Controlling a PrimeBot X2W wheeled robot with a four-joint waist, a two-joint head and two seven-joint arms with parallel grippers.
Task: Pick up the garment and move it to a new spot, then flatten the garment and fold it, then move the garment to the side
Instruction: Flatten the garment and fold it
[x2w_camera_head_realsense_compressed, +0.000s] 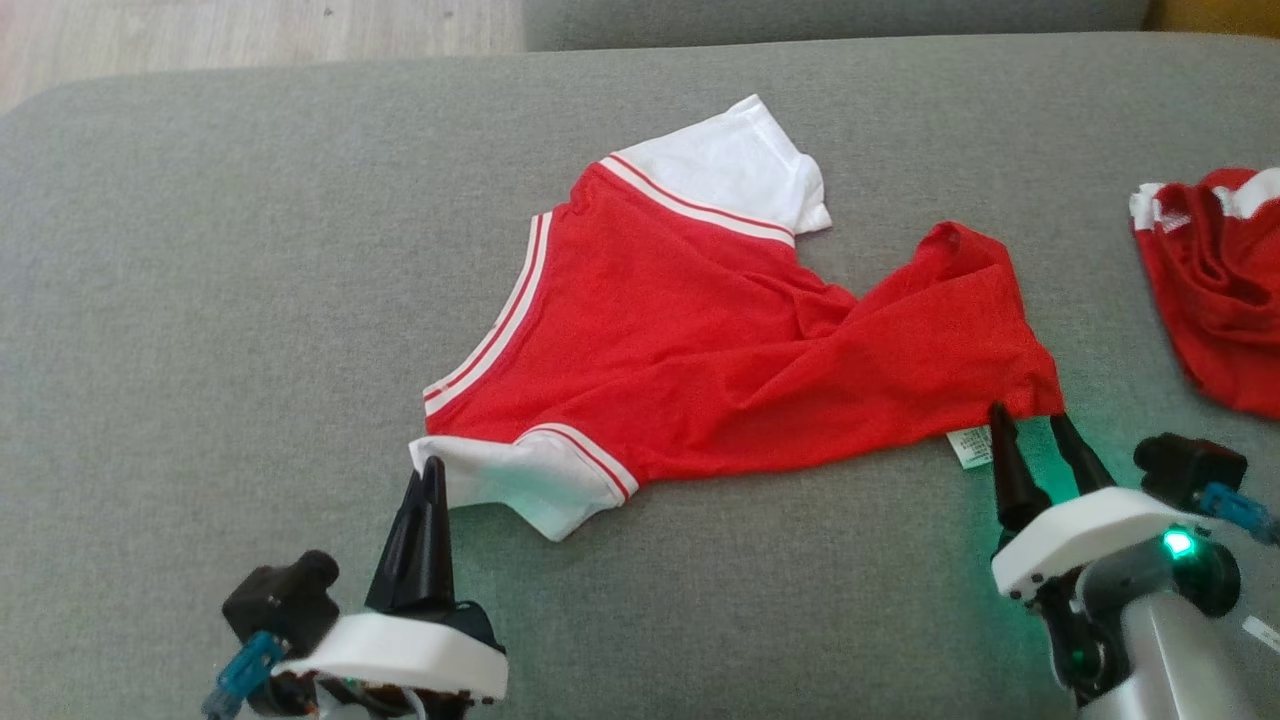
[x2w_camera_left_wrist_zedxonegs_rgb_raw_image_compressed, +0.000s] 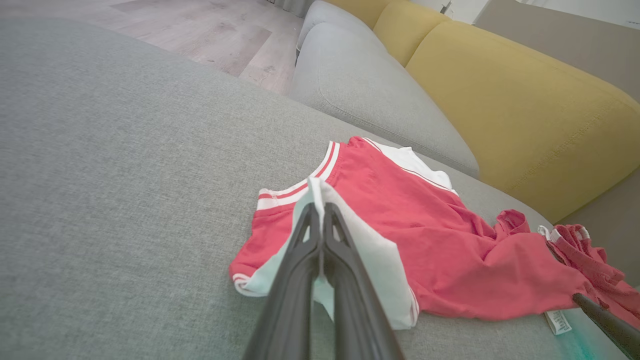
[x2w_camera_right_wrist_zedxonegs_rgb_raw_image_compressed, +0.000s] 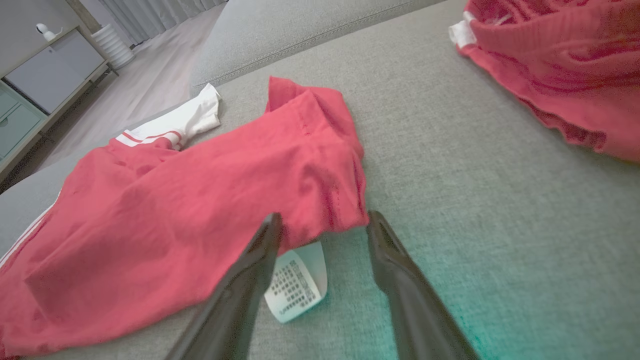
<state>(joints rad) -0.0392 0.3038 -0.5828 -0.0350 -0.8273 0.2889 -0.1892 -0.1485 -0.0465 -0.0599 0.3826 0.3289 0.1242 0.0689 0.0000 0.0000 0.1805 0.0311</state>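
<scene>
The garment (x2w_camera_head_realsense_compressed: 700, 350) is a red shirt with white sleeves, spread loosely and wrinkled on the grey sofa seat (x2w_camera_head_realsense_compressed: 200, 300). My left gripper (x2w_camera_head_realsense_compressed: 432, 468) is at its near-left corner, shut on the white sleeve (x2w_camera_left_wrist_zedxonegs_rgb_raw_image_compressed: 380, 260), with cloth pinched between the fingers (x2w_camera_left_wrist_zedxonegs_rgb_raw_image_compressed: 300, 280). My right gripper (x2w_camera_head_realsense_compressed: 1030, 418) stands open at the garment's near-right hem corner (x2w_camera_right_wrist_zedxonegs_rgb_raw_image_compressed: 345, 210), which lies loose between the two tips. A white care label (x2w_camera_right_wrist_zedxonegs_rgb_raw_image_compressed: 295, 285) pokes out from under the hem just beside the right gripper's fingers.
A second red and white garment (x2w_camera_head_realsense_compressed: 1220, 290) lies crumpled at the right edge of the seat. Yellow back cushions (x2w_camera_left_wrist_zedxonegs_rgb_raw_image_compressed: 500, 100) rise beyond the garment. Wooden floor (x2w_camera_head_realsense_compressed: 200, 40) shows past the sofa's far-left edge.
</scene>
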